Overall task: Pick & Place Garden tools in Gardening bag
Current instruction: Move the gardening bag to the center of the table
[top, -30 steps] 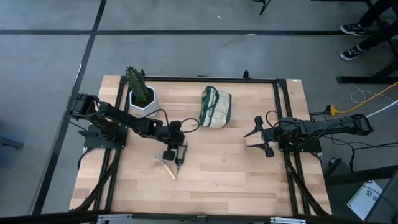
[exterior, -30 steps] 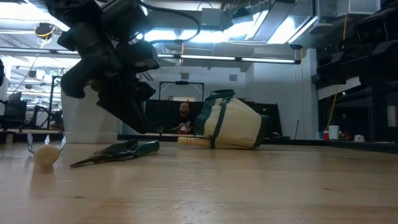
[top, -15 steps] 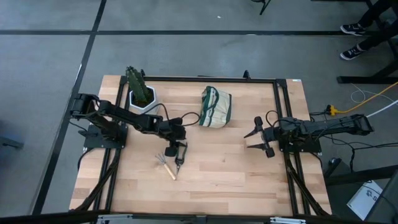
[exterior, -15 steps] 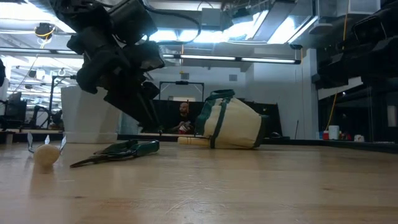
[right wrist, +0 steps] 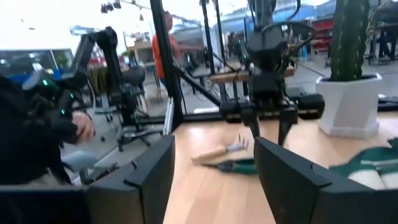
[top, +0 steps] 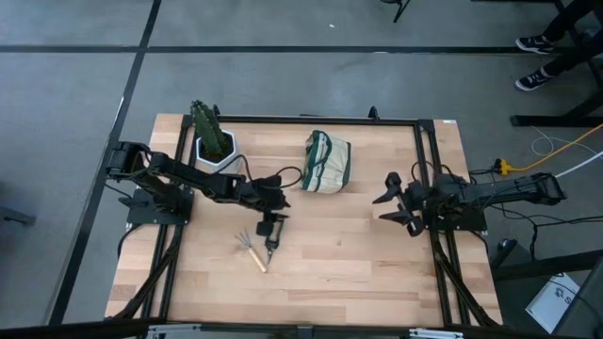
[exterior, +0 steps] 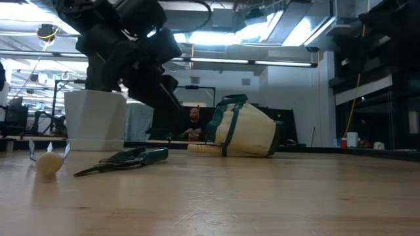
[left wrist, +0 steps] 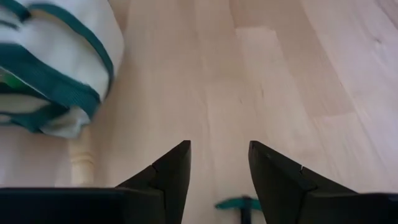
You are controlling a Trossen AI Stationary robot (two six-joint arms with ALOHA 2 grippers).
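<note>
Wood table point(top: 339, 254) with a black frame carries everything, both dark arms reaching in from its two short ends. Near the far edge, the gardening bag point(top: 326, 162) lies tipped on its side, tan fabric with green trim, and a pale wooden handle point(exterior: 202, 148) shows on the table at its base in the low view. To the bag's left stands a white pot point(top: 216, 151) holding a tall green cactus-like plant point(top: 205, 121). The left gripper point(top: 274, 222) hangs above the table between the bag and the loose tools, its fingers point(left wrist: 171, 171) spread apart with bare wood showing between them and nothing held. The right gripper point(top: 396, 201) waits well apart on the right side of the table, its fingers point(right wrist: 146, 171) wide apart and empty.

Just below the left gripper in the high view, the pruning shears point(top: 270, 247) lie flat on the table, green and dark in the low view, and not touched by the fingers. Close beside them lies the claw rake point(top: 251, 250), its wooden handle's rounded end toward the near edge of the table.
</note>
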